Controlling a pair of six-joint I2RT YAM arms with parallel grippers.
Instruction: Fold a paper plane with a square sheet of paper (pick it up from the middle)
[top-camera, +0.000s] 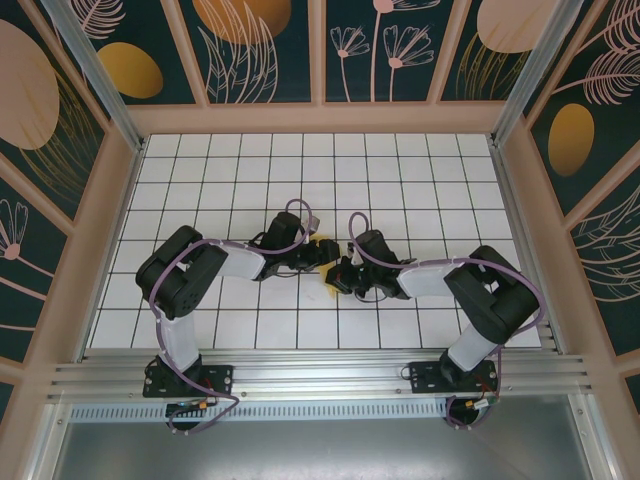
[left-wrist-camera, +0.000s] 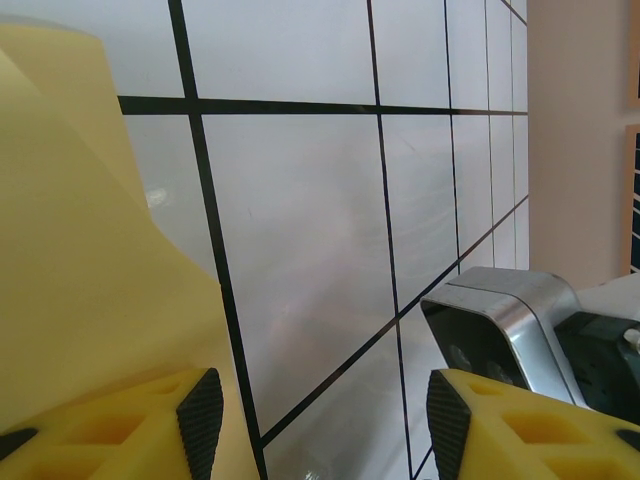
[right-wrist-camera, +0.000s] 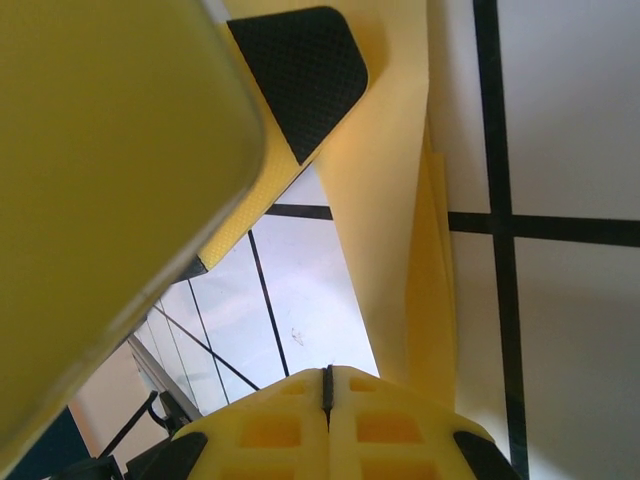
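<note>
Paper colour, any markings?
The paper is plain pale yellow, unmarked; right wrist view shows it best.

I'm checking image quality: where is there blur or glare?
Top external: sharp, evenly lit. Left wrist: the paper, close to the lens, is soft; faint glare on the table. Right wrist: a large yellow shape at upper left is blurred.

Bright, even overhead light; soft glare sheens the surface (left-wrist-camera: 300, 260); wrist views blur badly close up
</note>
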